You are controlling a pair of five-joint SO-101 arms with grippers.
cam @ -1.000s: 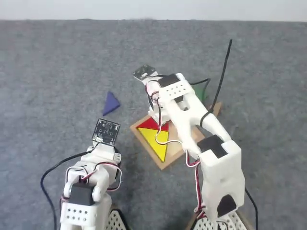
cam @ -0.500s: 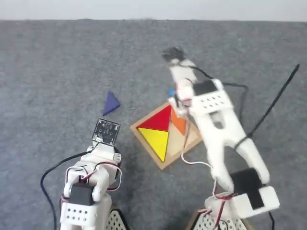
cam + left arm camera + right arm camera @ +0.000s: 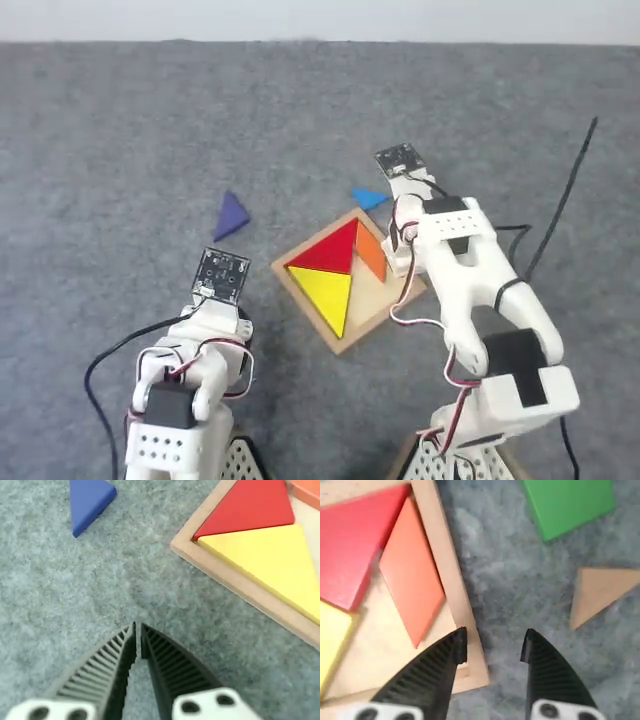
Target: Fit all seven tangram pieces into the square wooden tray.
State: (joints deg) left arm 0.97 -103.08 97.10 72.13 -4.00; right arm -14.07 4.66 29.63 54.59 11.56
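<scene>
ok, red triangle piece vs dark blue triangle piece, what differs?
The red triangle piece sits inside the square wooden tray, edge to edge with the yellow triangle. The dark blue triangle piece lies outside the tray on the grey carpet. The red one looks larger than the blue one. Both lie flat.

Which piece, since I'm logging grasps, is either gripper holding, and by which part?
Nothing is held. The left gripper is shut on nothing, and the right gripper hangs open and empty at the tray edge.
</scene>
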